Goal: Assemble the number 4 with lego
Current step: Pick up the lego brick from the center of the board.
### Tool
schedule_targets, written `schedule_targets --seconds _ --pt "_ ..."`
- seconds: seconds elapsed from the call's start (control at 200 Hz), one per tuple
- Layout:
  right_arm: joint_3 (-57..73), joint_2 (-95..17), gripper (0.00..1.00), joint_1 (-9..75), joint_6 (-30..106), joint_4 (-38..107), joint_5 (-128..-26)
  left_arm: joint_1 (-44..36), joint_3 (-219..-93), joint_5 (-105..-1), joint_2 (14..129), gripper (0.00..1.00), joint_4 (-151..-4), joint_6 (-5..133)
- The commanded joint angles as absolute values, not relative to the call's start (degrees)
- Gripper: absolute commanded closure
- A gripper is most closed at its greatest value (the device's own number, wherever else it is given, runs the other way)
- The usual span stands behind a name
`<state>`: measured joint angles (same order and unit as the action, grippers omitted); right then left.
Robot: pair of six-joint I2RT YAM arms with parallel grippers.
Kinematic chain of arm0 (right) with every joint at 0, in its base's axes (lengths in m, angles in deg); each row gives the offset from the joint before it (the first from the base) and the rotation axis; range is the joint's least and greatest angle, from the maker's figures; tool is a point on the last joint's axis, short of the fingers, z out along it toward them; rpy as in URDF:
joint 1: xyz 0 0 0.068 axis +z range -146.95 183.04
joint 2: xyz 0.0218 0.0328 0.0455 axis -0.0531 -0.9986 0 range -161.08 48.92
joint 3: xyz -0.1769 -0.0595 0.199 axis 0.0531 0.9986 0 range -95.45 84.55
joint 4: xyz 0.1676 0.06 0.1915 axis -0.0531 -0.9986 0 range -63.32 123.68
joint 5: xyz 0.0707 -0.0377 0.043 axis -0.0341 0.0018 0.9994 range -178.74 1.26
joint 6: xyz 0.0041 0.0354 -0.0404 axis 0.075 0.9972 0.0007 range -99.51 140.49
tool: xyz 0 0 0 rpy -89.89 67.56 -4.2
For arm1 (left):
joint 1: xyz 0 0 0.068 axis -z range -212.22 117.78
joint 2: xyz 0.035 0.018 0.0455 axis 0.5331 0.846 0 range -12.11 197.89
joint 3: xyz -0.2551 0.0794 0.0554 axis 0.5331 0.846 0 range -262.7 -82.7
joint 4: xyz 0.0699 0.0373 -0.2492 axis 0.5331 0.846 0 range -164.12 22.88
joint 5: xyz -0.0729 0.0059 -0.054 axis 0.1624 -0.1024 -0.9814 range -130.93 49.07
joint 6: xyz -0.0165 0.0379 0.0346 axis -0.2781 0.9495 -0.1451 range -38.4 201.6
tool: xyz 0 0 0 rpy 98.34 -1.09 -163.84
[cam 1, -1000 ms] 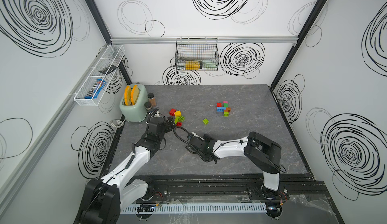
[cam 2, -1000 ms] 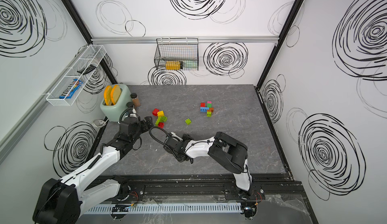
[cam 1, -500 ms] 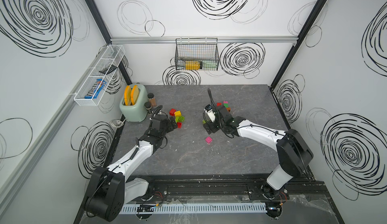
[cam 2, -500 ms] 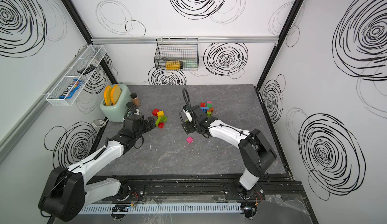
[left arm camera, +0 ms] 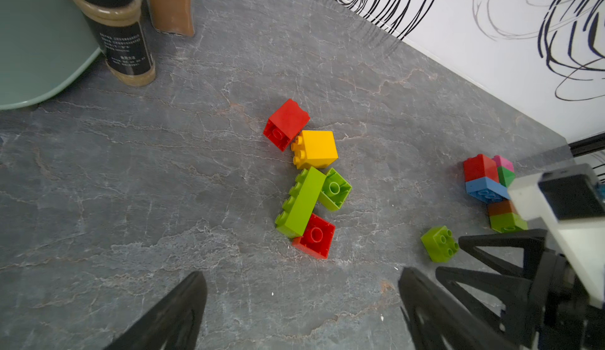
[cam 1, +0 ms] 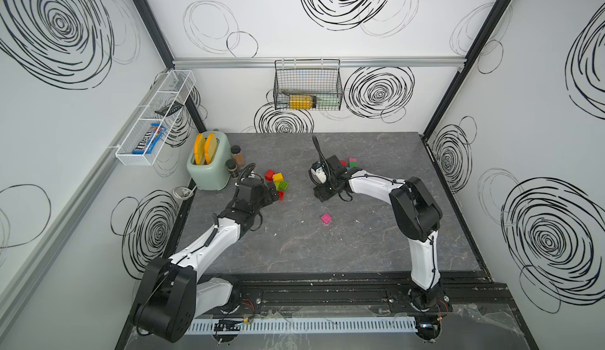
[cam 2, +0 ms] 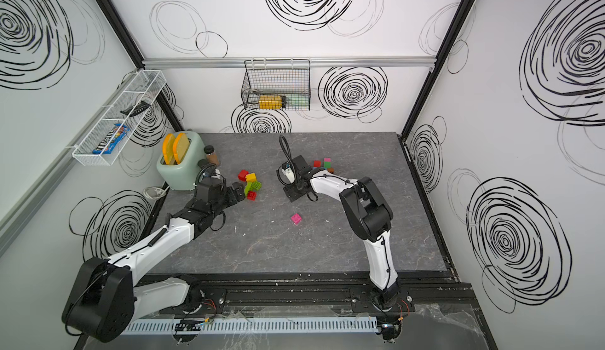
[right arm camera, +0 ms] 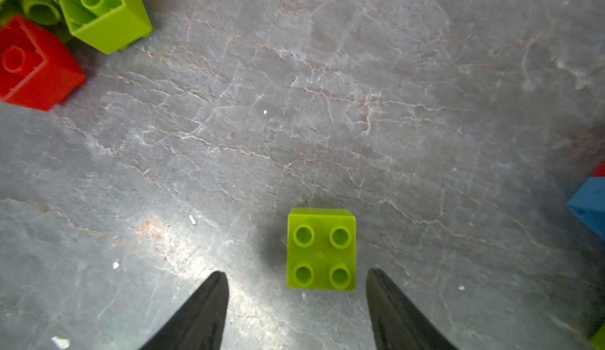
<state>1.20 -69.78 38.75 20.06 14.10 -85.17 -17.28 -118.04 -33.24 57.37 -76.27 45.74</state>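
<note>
**studs-up lime square brick between right gripper tips**

Jaws spread, neither touching it. The left gripper gapes wide too, facing the lego pile by the toaster. There the long lime brick lies on its side, long axis running from red brick to yellow brick.

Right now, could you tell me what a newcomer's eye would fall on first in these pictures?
Bright colour on the grey table stands out: a lone pink brick mid-table and a red, yellow and lime cluster just ahead of the open left hand. In the right wrist view, a lime brick, studs up, sits between the fingers of the open right hand, untouched.
</note>
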Motion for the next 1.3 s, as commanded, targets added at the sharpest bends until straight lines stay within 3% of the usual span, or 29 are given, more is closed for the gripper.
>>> schedule_targets --seconds 0.0,0.43,0.59,0.791,0.901,1.036,1.296 --pt "-2.16 -71.97 0.38 38.47 20.57 11.14 -86.99 -17.81 -119.75 -34.10 58.29 0.04 -76.43 46.00" --pt "-3.36 -73.47 0.56 38.48 21.13 13.04 -86.50 -18.20 -119.88 -35.60 58.99 0.04 -76.27 46.18" --pt "-1.36 -70.13 0.74 38.59 20.66 13.57 -85.61 -18.26 -119.93 -36.33 59.23 0.04 -76.47 46.35" --pt "9.99 -57.59 0.85 40.80 23.02 12.42 -85.74 -18.24 -119.80 -36.48 59.36 0.04 -76.44 46.44" --pt "16.05 -51.10 1.00 43.37 26.98 10.05 -87.68 -18.41 -119.62 -37.12 59.77 0.04 -77.02 46.20" --pt "20.00 -46.91 1.00 46.02 30.89 9.12 -85.38 -18.46 -119.80 -37.90 60.60 0.04 -77.38 46.05" --pt "20.14 -49.14 1.00 48.06 31.73 6.46 -87.20 -18.34 -120.06 -38.21 60.23 0.04 -76.90 46.09"
